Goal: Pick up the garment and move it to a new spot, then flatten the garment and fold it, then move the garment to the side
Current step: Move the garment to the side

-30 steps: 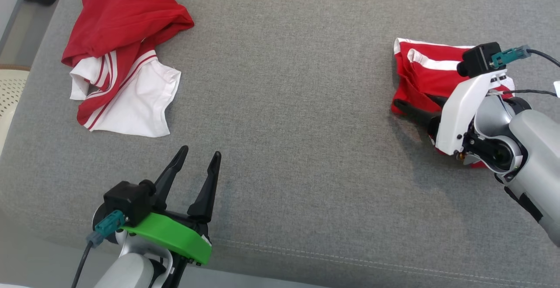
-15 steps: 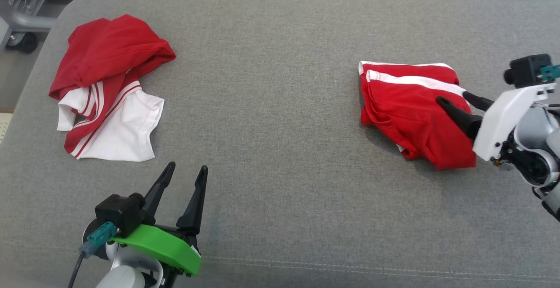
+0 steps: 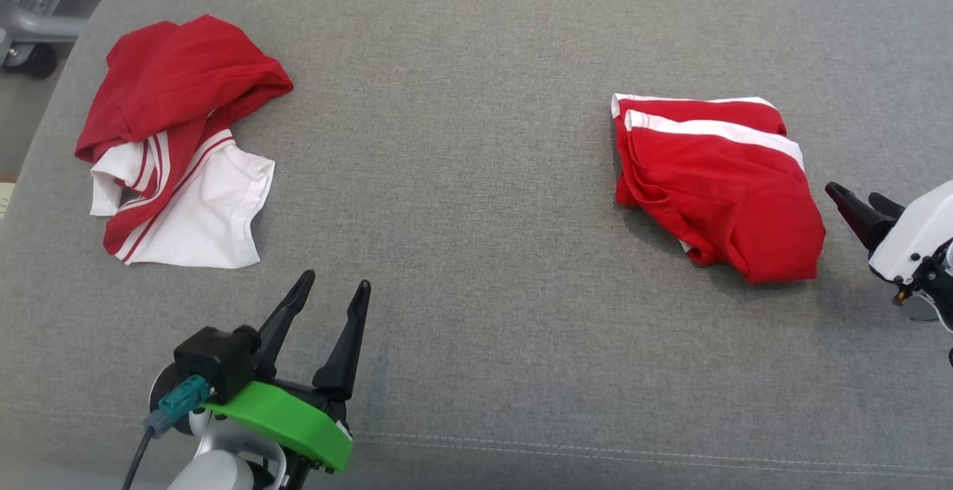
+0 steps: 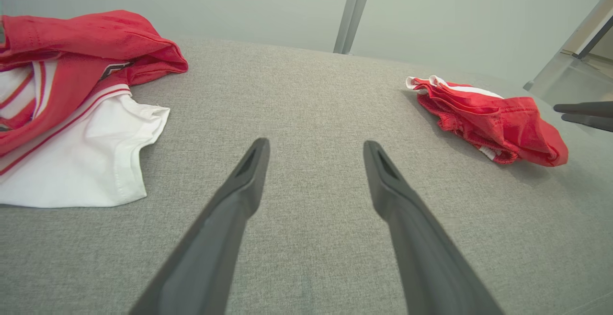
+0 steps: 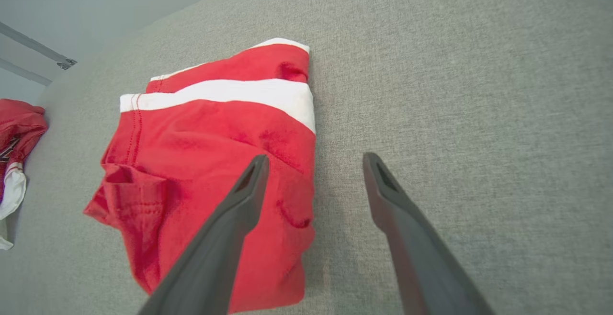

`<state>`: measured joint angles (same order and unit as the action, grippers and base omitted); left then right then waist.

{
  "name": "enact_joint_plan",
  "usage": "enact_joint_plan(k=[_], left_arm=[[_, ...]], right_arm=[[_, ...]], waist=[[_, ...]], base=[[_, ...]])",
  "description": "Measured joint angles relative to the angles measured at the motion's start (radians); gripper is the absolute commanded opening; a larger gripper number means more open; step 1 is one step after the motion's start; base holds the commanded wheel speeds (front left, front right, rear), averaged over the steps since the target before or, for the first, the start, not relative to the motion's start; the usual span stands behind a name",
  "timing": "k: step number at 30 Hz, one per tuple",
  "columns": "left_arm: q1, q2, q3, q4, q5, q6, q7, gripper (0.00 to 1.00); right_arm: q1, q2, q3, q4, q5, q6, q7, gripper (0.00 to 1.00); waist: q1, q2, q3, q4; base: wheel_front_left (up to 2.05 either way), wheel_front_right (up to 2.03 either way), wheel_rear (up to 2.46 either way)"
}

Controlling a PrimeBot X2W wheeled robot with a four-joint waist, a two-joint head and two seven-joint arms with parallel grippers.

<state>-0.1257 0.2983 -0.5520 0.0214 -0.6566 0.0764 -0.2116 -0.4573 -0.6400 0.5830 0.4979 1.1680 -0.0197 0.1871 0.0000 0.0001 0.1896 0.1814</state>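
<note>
Now, the bench (image 3: pixel 476 371): grey woven upholstery, wide and flat, with a stitched seam along its near edge.
Folded garment (image 3: pixel 715 185): red with white stripes, lying on the right half of the bench as a compact packet. The striped edge is on the far side and a rounded red fold bulges at the near right corner.
Right end effector (image 3: pixel 853 192): fingers spread wide, gripping nothing. In the head view it sits just beside the folded garment's right edge, tips pointing at the cloth but apart from it.
Right wrist view: one finger (image 5: pixel 230 224) crosses in front of the red cloth, while the other lies over bare grey weave, so the packet is off to one side of the gap.
Left end effector (image 3: pixel 336 280): also wide open and empty, low at the near left of the bench. Its fingers point away from the robot, well apart from both pieces of clothing.
Left wrist view: bare upholstery between the two fingers — the folded garment off at the right, with the right end effector's dark tips just beyond it.
Crumpled garment (image 3: pixel 179 140): a red and white heap at the far left of the bench, unfolded, with the white panel spilling toward the near side.
Caster (image 3: pixel 30 65): a dark wheel on the floor past the bench's far left corner.
</note>
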Motion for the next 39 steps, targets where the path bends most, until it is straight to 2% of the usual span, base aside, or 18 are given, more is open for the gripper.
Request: enact_joint_plan(k=[12, 23, 33, 39], left_arm=[[-0.027, 0.0, -0.005, -0.018, 0.006, 0.0, 0.013, 1.0], [-0.046, 0.0, -0.007, -0.021, 0.011, 0.0, 0.017, 1.0], [-0.049, -0.004, -0.013, -0.02, 0.011, 0.0, 0.019, 1.0], [-0.053, -0.018, -0.028, -0.01, 0.011, -0.002, 0.023, 1.0]], right_arm=[[-0.027, 0.024, -0.057, 0.062, 0.068, 0.01, -0.002, 1.0], [-0.069, 0.071, -0.04, 0.123, 0.074, 0.011, 0.01, 1.0], [-0.1, 0.067, -0.042, 0.179, 0.072, 0.018, 0.027, 1.0], [-0.105, 0.056, -0.064, 0.224, 0.111, 0.017, 0.057, 1.0]], waist=[[0.0, 0.0, 0.055, 0.051], [0.0, -0.0001, 0.094, 0.08], [0.0, -0.0001, 0.099, 0.093], [0.0, 0.0, 0.097, 0.108]], base=[[0.0, 0.0, 0.0], [0.0, 0.0, 0.0], [0.0, 0.0, 0.0], [0.0, 0.0, 0.0]])
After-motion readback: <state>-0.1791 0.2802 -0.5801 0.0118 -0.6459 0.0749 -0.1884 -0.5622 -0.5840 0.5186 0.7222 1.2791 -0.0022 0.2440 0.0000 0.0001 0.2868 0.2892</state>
